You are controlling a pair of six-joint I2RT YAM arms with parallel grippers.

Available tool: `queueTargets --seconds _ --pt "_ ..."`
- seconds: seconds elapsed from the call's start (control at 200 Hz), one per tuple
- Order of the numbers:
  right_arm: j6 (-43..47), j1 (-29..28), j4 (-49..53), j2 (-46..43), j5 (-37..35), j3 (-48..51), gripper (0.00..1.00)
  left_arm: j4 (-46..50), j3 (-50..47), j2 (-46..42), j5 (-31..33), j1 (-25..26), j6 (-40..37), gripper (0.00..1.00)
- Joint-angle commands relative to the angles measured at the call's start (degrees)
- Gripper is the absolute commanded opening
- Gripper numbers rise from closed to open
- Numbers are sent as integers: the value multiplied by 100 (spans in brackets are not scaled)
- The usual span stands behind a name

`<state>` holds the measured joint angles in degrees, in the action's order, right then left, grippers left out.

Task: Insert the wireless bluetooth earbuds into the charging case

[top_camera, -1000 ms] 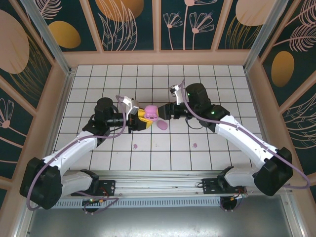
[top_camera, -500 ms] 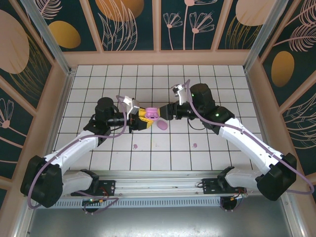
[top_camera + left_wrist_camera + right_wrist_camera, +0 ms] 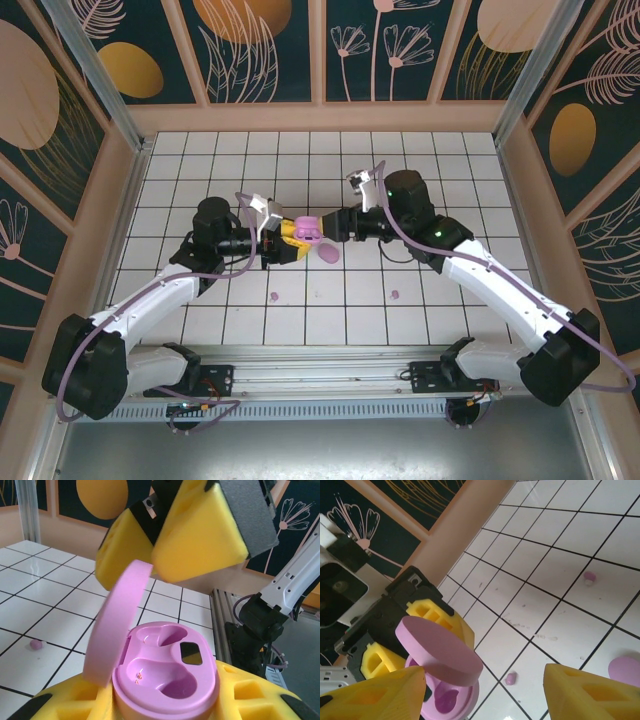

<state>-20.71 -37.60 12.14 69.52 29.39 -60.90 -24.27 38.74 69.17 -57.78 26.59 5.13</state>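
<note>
Left wrist view: left gripper [image 3: 165, 707] clamps the open charging case [image 3: 200, 700]; right gripper [image 3: 485, 685], jaws wide, has edged against its lid [image 3: 120, 625]; wells [image 3: 167, 680] empty, earbuds [image 3: 36, 644] still unseated.

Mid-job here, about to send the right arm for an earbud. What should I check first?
1. Case grip: ok, left gripper is shut on the charging case.
2. Lid: ok, open and tilted up.
3. Wells: ok, both empty.
4. Right gripper: ok, open, holding nothing.
5. Lid clearance: cannot tell, right fingers sit close to it.
6. Earbuds: not ok, one earbud and another earbud lie loose on the floor tiles.
</note>
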Motion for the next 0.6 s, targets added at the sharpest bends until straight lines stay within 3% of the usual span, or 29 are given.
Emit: queueTargets --seconds 0.0,0.29,0.596 --pt "-241 -45 -390 164 -144 35 63 -412 -40 25 -325 31 -6 0" --pt "-355 -54 -376 371 4 -18 63 -132 -68 -149 -155 31 -622 0" --pt "-334 -72 -161 161 123 16 66 -274 -28 8 -137 31 -461 0"
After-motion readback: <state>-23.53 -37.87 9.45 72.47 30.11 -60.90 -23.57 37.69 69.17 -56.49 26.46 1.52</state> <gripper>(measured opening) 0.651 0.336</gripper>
